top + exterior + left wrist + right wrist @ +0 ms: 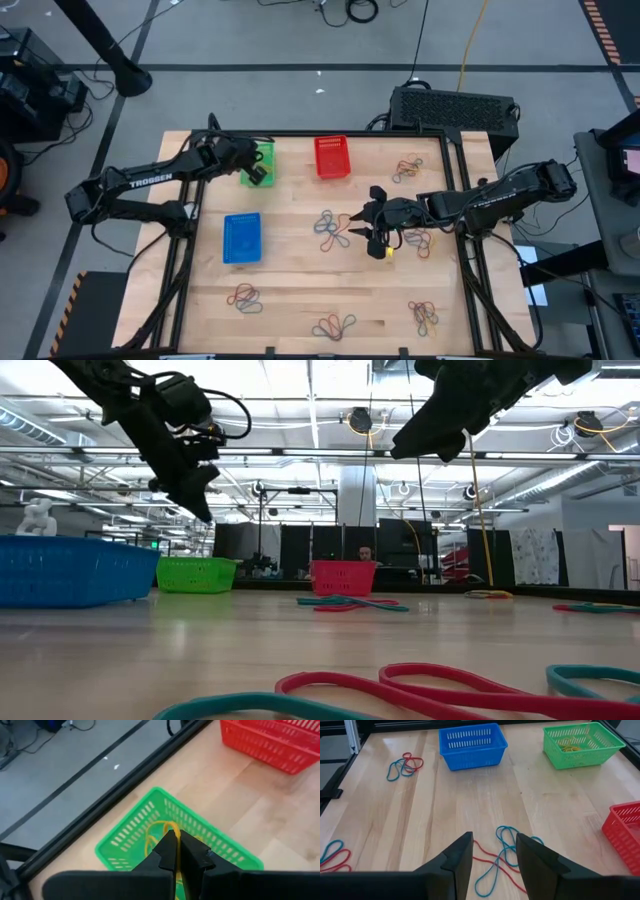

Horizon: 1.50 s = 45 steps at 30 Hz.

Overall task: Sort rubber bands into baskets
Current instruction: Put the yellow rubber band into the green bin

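Landmark = red basket [332, 157], back-centre of table [300, 300].

Far left of it: blue basket [241, 238], toward front, nothing seen inside in right wrist view. Green basket [260, 162] sits just left of red basket along the back edge, w/ yellow bands [571, 745] lying in it. Left gripper [256, 176] hangs over green basket's front part, fingers [170, 851] pinched nearly together on a yellow rubber band [176, 865] that runs between the tips; its loop hangs down toward the basket floor, over the yellow bands already there.

Front-left of red basket, near table's front edge: small red/blue band cluster [245, 296]. Straight in front of red basket: blue & red tangle [330, 228], mid-table. Right gripper [377, 232] hovers just right of that tangle, above the wood, jaws part open, gripping nothing; in right wrist view the blue/red loops [502, 854] lie on the table between & just ahead of its fingers.

Right of red basket: mixed cluster [407, 166] near back edge. More bands [417, 240] under right arm's wrist, plus clusters at front-centre [333, 325] & front-right [424, 315].
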{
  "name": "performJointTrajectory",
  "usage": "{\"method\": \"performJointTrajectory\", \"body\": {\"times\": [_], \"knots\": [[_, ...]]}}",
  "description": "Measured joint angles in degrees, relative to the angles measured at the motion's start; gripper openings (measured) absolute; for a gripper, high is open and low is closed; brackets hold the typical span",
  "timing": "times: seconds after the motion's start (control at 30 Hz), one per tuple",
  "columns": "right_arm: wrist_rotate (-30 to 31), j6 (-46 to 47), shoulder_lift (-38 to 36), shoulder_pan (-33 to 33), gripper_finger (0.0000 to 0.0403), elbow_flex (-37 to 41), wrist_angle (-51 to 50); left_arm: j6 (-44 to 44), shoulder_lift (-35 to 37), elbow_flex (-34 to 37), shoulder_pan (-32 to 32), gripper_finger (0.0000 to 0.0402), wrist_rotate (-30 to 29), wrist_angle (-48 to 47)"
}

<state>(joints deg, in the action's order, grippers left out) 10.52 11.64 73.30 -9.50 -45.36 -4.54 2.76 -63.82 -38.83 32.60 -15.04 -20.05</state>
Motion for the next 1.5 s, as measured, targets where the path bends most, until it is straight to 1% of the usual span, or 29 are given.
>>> {"method": "performJointTrajectory", "body": {"times": [0.1,0.2,0.33,0.43,0.5,0.6,0.7,0.8,0.87,1.0,1.1,1.17,1.3,1.4,1.5], "knots": [[0.0,0.5,0.0,0.0,0.0141,0.0,0.0,0.0,-0.6,0.0,0.0,0.0028,2.0,-0.1],[0.0,0.6,0.0,0.0,0.0141,0.0,0.0,0.1,-1.6,0.0,-0.1,0.0062,2.8,-0.1],[-0.1,1.1,0.0,0.0,0.0141,0.0,-0.2,0.0,-2.2,0.0,-0.1,0.0113,0.5,-0.2],[-0.4,1.2,0.0,0.0,0.0141,0.0,-0.4,1.2,-1.6,0.0,-0.1,0.0138,-0.1,-0.2],[-1.3,1.7,0.0,0.0,0.0141,0.0,-0.4,1.4,-0.6,0.0,-0.1,0.0146,0.2,-0.2],[-5.1,2.8,-0.6,0.0,0.0141,0.0,-0.4,3.3,1.5,0.0,-0.7,0.0148,2.9,-0.2],[-10.1,5.1,-0.7,-0.1,0.0141,-0.9,-3.0,4.8,4.0,0.0,-2.3,0.0148,8.6,-0.1],[-15.6,8.7,-0.7,-0.3,0.0141,-3.1,-9.3,7.2,5.8,0.0,-5.8,0.0148,15.5,1.6],[-16.8,11.3,-0.8,-0.9,0.0141,-4.6,-15.5,7.8,6.1,0.6,-9.6,0.0148,17.7,6.8],[-17.0,17.9,-0.8,-2.8,0.0141,-7.3,-28.8,8.5,5.0,3.0,-19.1,0.0148,18.3,19.5],[-19.5,23.8,-0.8,-4.7,0.0141,-8.3,-36.5,6.4,2.8,3.7,-26.3,0.0148,17.4,28.0],[-21.2,27.5,-0.8,-6.2,0.0141,-8.3,-39.3,3.7,0.7,3.8,-30.6,0.0148,16.7,32.7],[-21.4,33.7,-0.5,-11.1,0.0141,-8.3,-43.1,-1.8,-4.5,3.8,-37.2,0.0148,16.5,39.8],[-21.4,38.2,-0.2,-15.7,0.0141,-8.3,-43.9,-5.2,-9.0,3.9,-40.5,0.0148,16.5,45.3],[-21.4,40.9,0.4,-20.4,0.0141,-8.3,-43.7,-9.3,-12.9,3.9,-42.0,0.0148,16.4,50.2]]}}
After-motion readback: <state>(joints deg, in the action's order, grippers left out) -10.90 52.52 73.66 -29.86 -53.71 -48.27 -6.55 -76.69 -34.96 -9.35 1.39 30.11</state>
